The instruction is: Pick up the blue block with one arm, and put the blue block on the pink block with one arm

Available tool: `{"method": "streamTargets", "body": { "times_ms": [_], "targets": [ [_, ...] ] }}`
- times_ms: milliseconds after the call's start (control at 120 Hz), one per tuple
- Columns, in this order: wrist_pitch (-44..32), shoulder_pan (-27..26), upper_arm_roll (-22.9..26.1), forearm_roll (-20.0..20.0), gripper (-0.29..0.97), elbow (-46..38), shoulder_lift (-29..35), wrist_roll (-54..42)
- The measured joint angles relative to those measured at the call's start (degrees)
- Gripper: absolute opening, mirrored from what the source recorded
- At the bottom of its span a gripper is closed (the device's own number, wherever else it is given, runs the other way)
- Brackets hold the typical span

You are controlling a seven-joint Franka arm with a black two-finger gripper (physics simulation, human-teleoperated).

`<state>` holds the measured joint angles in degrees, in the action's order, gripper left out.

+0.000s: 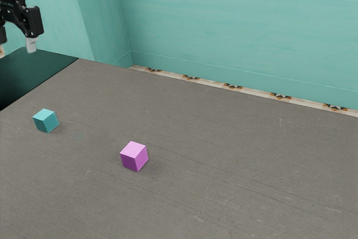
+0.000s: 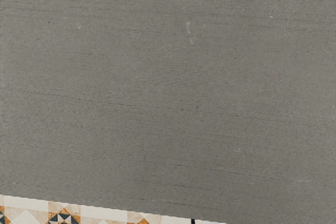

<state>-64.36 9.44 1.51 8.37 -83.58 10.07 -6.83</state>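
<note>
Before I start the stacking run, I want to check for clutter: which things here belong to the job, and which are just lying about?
Belong to the job: blue block; pink block; gripper, open, raised at the exterior view's upper left, away from both blocks.
Just there: grey table under the blocks; teal wall; patterned floor strip.

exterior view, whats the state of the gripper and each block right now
black two-finger gripper: open, empty, raised above the grey table
small blue block: flat on the table, not held
small pink block: flat on the table, nothing on top, apart from the blue block
</note>
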Motion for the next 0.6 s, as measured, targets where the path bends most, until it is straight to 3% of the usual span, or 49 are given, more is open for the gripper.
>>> {"method": "streamTargets", "body": {
  "times_ms": [233,508,600],
  "targets": [
    [-8.82,-0.25,-4.68,0.55,0.68,0.20,-2.60,-1.91],
    [-16.82,2.30,-7.35,5.84,0.68,-3.78,-9.71,-3.54],
    [-19.02,0.43,-10.30,6.82,0.68,-6.39,-9.96,-3.60]
  ]
}}
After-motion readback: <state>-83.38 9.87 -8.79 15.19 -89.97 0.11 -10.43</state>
